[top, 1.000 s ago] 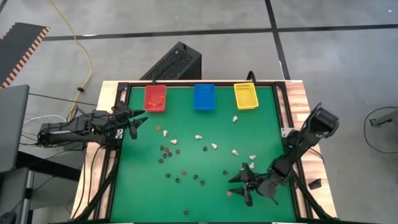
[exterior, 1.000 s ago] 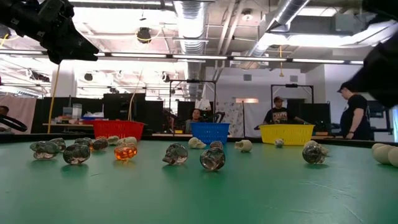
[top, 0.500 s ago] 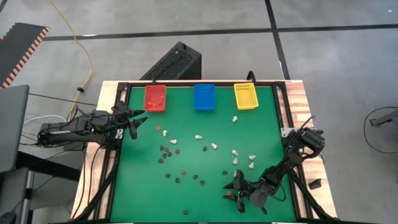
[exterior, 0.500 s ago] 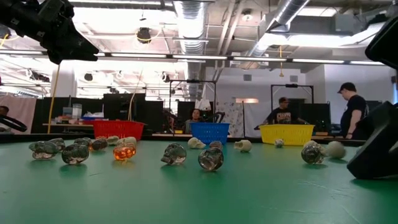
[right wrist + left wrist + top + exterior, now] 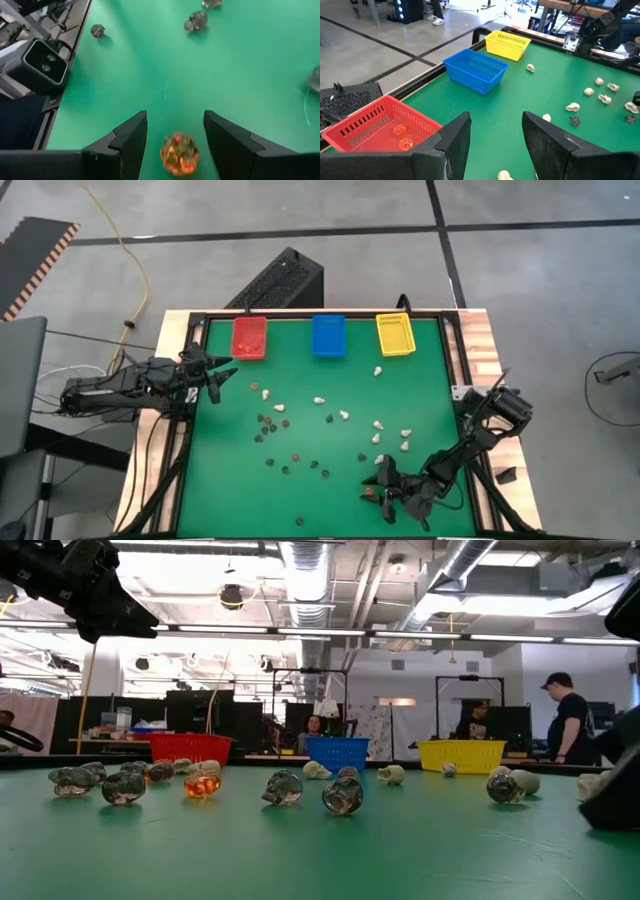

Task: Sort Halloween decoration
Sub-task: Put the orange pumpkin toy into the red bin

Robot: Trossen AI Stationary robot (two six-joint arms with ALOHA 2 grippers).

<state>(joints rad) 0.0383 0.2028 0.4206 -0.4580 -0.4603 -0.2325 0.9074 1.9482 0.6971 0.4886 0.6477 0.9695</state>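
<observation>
While the three bins line the bench's [image 5: 420,380] twelve o'clock edge, only the red bin [image 5: 367,125] shows contents: two orange trinkets [image 5: 402,137] on its floor. The blue bin [image 5: 476,70] and yellow bin [image 5: 507,44] look empty in the left wrist view. The right pincer [image 5: 175,135] sits low at the bench's five o'clock, fingers spread wide, with an orange trinket [image 5: 179,151] lying on the green mat between them, not gripped. That trinket is roundish, so its long axis and facing cannot be told. The left pincer [image 5: 495,137] waits at ten o'clock beside the red bin, fingers apart and empty. Other trinkets [image 5: 290,435], cream, dark and orange-brown, lie scattered across the bench's middle.
</observation>
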